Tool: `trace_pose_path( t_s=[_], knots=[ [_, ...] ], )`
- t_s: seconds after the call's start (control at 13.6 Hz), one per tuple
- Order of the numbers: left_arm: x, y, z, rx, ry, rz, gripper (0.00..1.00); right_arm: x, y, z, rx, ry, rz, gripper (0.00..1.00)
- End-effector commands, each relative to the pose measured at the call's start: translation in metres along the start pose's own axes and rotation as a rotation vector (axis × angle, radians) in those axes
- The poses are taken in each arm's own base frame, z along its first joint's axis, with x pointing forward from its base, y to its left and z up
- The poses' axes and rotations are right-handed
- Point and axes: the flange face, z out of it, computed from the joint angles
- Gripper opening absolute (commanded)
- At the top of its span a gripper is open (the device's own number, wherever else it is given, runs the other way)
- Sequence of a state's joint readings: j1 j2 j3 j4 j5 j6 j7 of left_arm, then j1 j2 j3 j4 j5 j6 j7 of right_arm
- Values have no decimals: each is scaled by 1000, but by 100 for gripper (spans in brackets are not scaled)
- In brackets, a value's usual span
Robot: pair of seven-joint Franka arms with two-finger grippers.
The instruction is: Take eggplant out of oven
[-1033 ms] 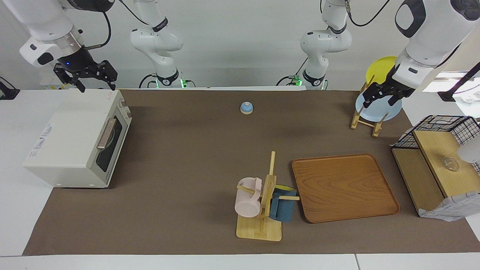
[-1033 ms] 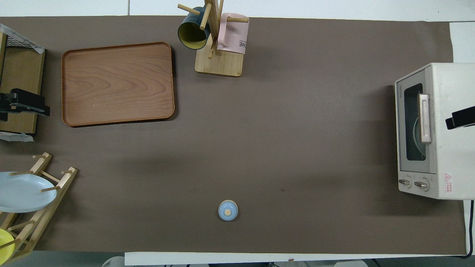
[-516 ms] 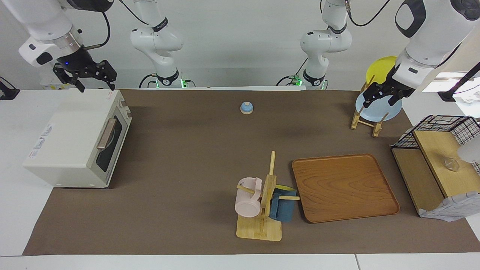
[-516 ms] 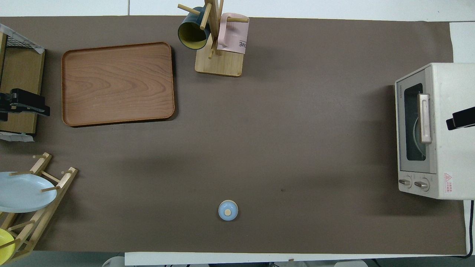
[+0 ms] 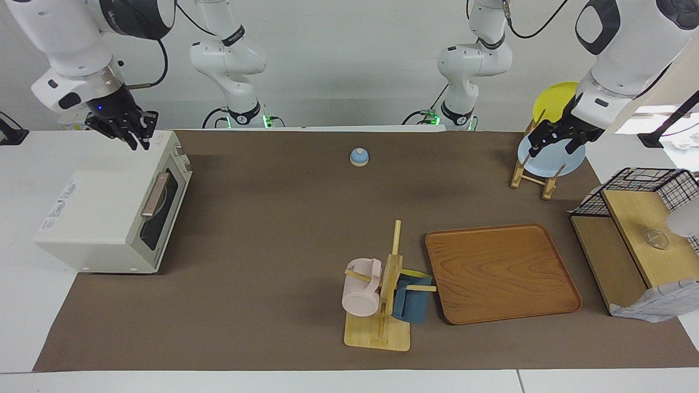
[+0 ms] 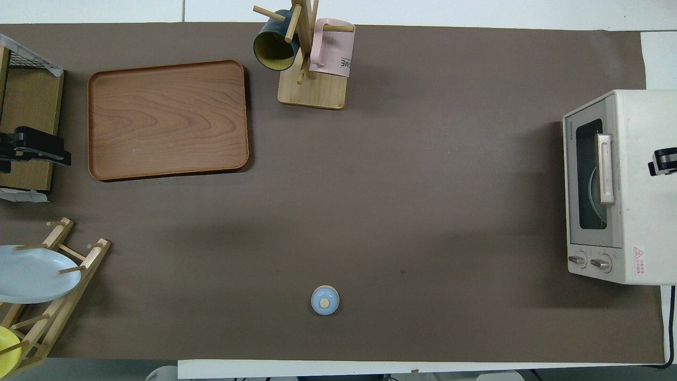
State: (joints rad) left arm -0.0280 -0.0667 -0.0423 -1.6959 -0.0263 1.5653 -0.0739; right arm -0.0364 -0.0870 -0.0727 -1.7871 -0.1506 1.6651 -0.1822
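Observation:
The white oven (image 5: 109, 202) stands at the right arm's end of the table, and it also shows in the overhead view (image 6: 629, 185). Its dark glass door is shut, with the bar handle (image 5: 154, 195) across it. A pale round plate edge (image 6: 592, 193) shows through the glass. The eggplant is hidden. My right gripper (image 5: 136, 141) hangs over the oven's top; only its tip (image 6: 664, 161) shows from overhead. My left gripper (image 5: 552, 148) is open and empty high by the wooden shelf, and that arm waits.
A wooden tray (image 5: 502, 273) and a mug tree (image 5: 382, 295) with a pink and a blue mug stand farther from the robots. A small blue bell (image 5: 359, 157) sits near the robots. A wooden shelf with a wire basket (image 5: 628, 245) stands at the left arm's end.
My right gripper has turned at the wrist and come down a little over the oven's top. The left arm, the oven and its door have not moved.

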Motion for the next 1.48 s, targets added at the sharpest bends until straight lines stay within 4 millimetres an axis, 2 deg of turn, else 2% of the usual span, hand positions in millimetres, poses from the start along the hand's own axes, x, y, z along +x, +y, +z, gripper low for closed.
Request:
trace_pose_path(
  t_s=[0.0, 0.15, 0.37, 0.81, 0.96, 1.03, 1.18, 1.4],
  knots=[
    [-2, -1, -5, -13, 2, 9, 100, 1, -6, 45, -30, -15, -19, 0],
    [-2, -1, -5, -13, 2, 9, 100, 7, -7, 64, -47, -47, 5, 0],
    [-2, -1, -5, -13, 2, 9, 100, 11, -10, 77, -45, -64, 15, 0],
    [-2, -1, -5, -13, 2, 9, 100, 7, -16, 114, -80, -108, -77, 0],
    [-2, -1, -5, -13, 2, 7, 100, 15, -38, 128, -82, -94, -111, 0],
    [-2, -1, -5, -13, 2, 7, 100, 20, -42, 137, -79, -85, -93, 0],
    [-2, -1, -5, -13, 2, 9, 100, 39, -79, 159, -75, -69, -101, 0],
    [-2, -1, -5, -13, 2, 9, 100, 56, -104, 190, -73, -31, -93, 0]
  ],
)
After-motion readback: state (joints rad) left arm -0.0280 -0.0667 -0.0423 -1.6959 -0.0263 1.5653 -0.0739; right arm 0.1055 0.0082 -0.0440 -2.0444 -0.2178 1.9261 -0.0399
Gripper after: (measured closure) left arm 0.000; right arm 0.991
